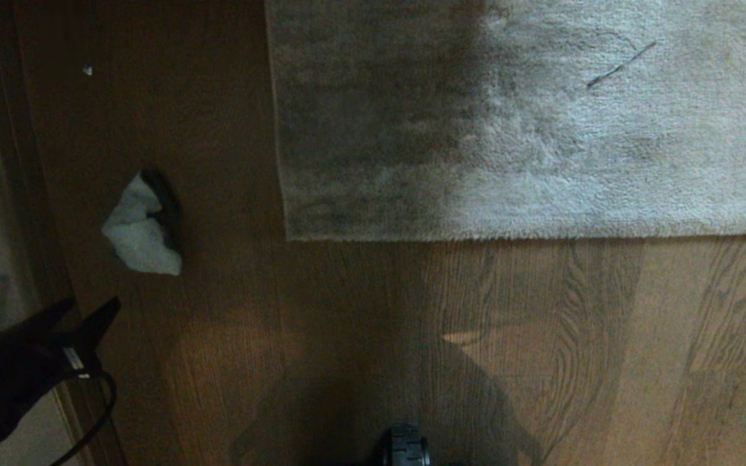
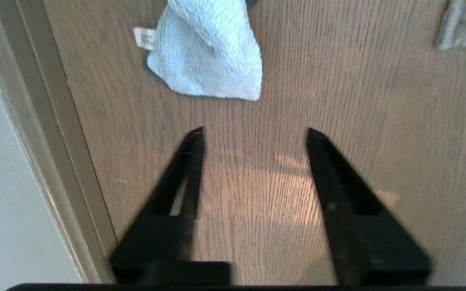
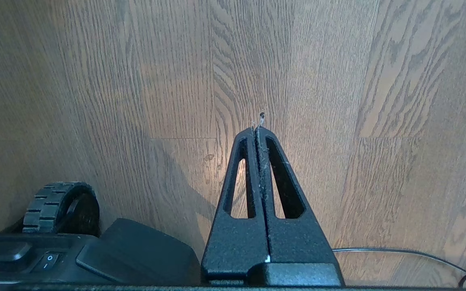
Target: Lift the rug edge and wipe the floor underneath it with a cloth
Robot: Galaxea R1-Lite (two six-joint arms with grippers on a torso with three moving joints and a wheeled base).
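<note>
Because the cloth (image 1: 142, 234) is a small, soft, crumpled rag lying loose on the floor (image 1: 412, 336), it should weigh almost nothing and squash flat under a pinch; the raised fold along its bunched top looks like the best place to take hold, since the flatter hem would likely slide on the smooth planks. It sits well left of the rug edge (image 1: 476, 234), whose corner lies flat on the wood. That rug looks thick, floppy and heavy for its size, so its corner seems the easiest part to lift. A small white tag (image 2: 144, 37) is sewn to the cloth, but its printing is too small to read. The left end effector (image 2: 255, 133) hovers just short of the cloth, fingers apart and empty. The right end effector (image 3: 259, 129) is pressed together, empty, over bare floor.
</note>
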